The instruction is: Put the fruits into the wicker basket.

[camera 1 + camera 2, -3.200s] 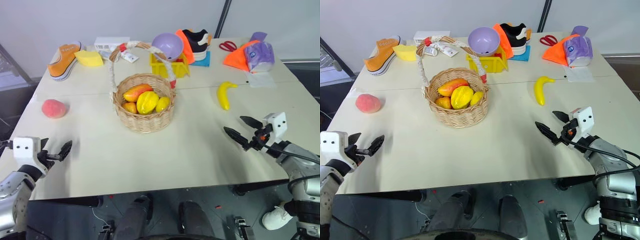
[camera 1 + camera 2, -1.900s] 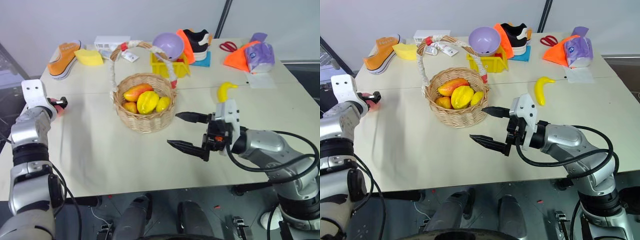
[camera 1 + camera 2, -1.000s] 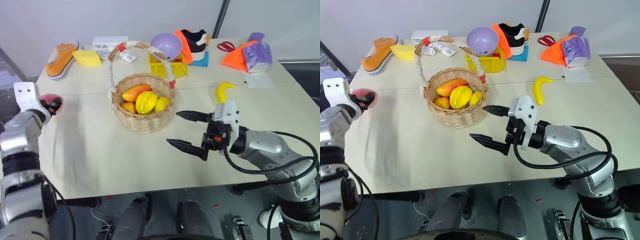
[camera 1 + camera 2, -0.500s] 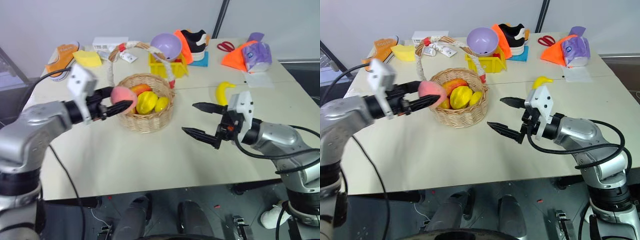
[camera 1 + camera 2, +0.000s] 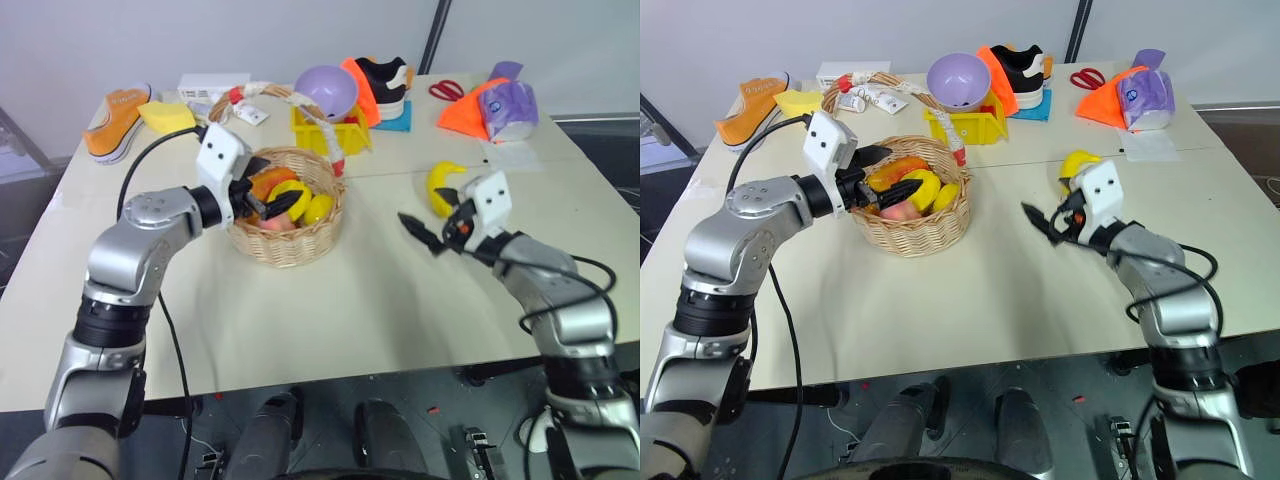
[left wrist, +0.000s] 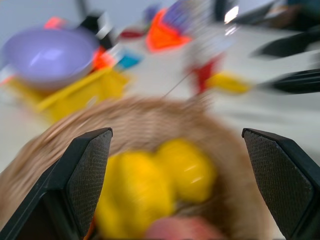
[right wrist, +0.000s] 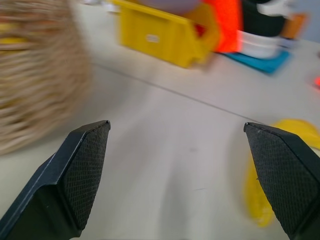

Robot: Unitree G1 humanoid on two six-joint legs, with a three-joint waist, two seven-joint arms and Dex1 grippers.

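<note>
My left gripper (image 5: 272, 203), jaws wide, hangs over the basket (image 5: 290, 240); the peach (image 5: 902, 211) lies inside, partly hidden. Bare table (image 5: 330, 300) lies right of the basket. My right gripper (image 5: 432, 226), wide and empty, partly covers the banana (image 5: 436, 184).

Rough woven wicker basket (image 5: 285, 235); smooth matt table (image 5: 330, 310).

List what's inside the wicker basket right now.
In the wicker basket: the pink peach, plus yellow and orange fruit. The open left tool hangs over the rim and covers part of the pile. The banana lies outside on the table.
</note>
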